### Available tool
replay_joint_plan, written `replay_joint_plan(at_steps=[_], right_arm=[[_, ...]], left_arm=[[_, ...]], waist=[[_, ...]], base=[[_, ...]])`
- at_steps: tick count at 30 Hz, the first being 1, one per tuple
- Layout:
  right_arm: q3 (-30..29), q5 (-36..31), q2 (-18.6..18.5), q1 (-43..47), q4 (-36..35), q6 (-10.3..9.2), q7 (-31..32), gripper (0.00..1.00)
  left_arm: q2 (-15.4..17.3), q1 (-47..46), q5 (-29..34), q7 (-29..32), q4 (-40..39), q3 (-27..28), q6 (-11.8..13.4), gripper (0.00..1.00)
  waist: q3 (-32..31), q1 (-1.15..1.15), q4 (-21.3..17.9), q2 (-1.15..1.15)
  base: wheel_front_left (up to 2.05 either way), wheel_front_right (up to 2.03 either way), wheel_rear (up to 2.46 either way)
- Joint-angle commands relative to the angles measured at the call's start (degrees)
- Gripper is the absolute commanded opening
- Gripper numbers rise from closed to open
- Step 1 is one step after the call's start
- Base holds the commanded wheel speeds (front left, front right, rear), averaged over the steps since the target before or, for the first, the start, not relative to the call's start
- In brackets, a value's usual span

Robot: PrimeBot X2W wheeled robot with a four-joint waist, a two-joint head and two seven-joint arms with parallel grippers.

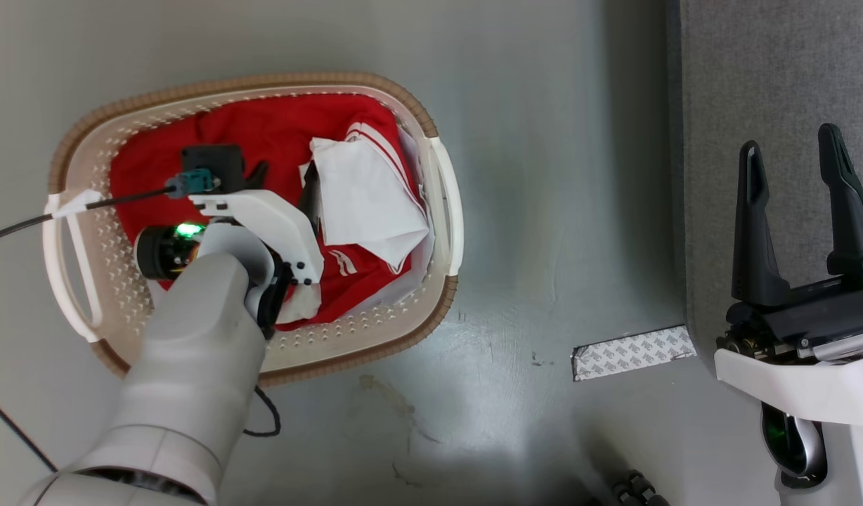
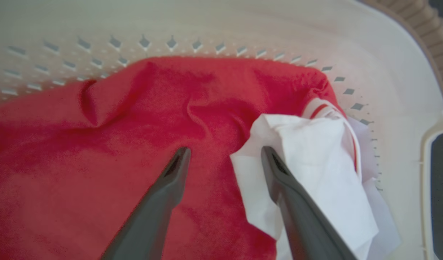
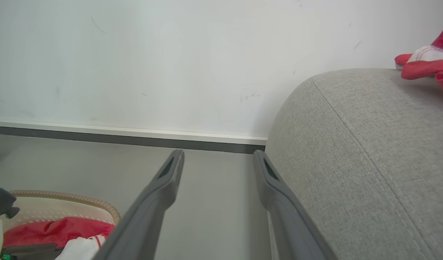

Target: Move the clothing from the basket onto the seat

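Clothing (image 2: 99, 144) lies beneath the spread left claw (image 2: 225, 150), perhaps touching

The grey floor (image 1: 544, 176) carries the basket (image 1: 263, 84), the seat (image 1: 776, 70) and a tape strip (image 1: 632, 353).

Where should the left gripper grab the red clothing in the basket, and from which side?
Pinch the raised red fold beside the white section, probably coming straight down from above. The clothing lies bunched, the basket walls block sideways approach, and that ridge sits ahead of the open jaws of the left gripper.
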Motion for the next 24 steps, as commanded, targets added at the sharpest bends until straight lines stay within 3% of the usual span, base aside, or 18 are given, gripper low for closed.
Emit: replay_joint_plan(at_steps=[1, 7, 24], right_arm=[[0.14, 0.48, 0.0, -0.58, 0.17, -0.14, 0.06, 1.0], [-0.09, 1.32, 0.01, -0.53, 0.59, -0.15, 0.06, 1.0], [-0.86, 0.42, 0.01, -0.29, -0.5, -0.14, 0.06, 1.0]], left_arm=[[0.3, -0.75, -0.62, 0.15, 0.38, 0.14, -0.69, 1.0], [-0.04, -0.68, -2.3, 1.48, 0.87, -0.46, -2.47, 1.0], [0.11, -2.06, -0.18, 1.72, 1.47, -6.24, -3.03, 1.0]], waist=[[0.17, -0.01, -0.25, 0.0], [0.19, -0.01, -0.85, 0.0], [3.38, -0.01, -0.51, 0.0]], base=[[0.0, 0.0, 0.0], [0.0, 0.0, 0.0], [0.0, 0.0, 0.0]])
